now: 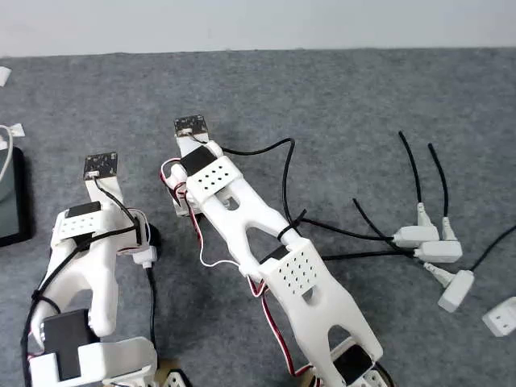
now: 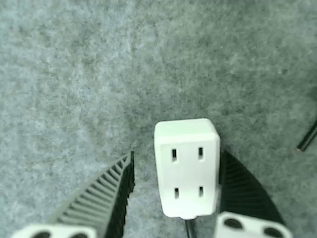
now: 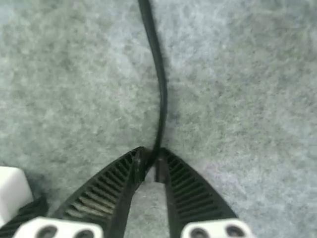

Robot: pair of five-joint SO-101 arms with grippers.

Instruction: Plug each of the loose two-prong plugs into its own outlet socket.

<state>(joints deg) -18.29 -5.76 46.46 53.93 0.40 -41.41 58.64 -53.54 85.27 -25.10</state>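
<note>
A white outlet block [image 2: 186, 166] with two two-slot sockets lies on the grey carpet between the fingers of my left gripper [image 2: 173, 168]. The gripper is open; the block rests against one finger [image 2: 242, 188], with a gap to the other. The block's black lead runs back under the gripper. In the high view the block [image 1: 145, 256] sits by the left arm's [image 1: 81, 250] wrist. My right gripper [image 3: 151, 161] is shut on a thin black cable [image 3: 159, 84] just above the carpet. Three white two-prong plugs [image 1: 415, 236] [image 1: 439, 251] [image 1: 455, 290] lie clustered at the right.
A separate white socket block [image 1: 501, 316] lies at the far right edge. Black cables [image 1: 286, 173] loop across the carpet between the right arm [image 1: 266, 234] and the plugs. A dark flat device [image 1: 10, 197] sits at the left edge.
</note>
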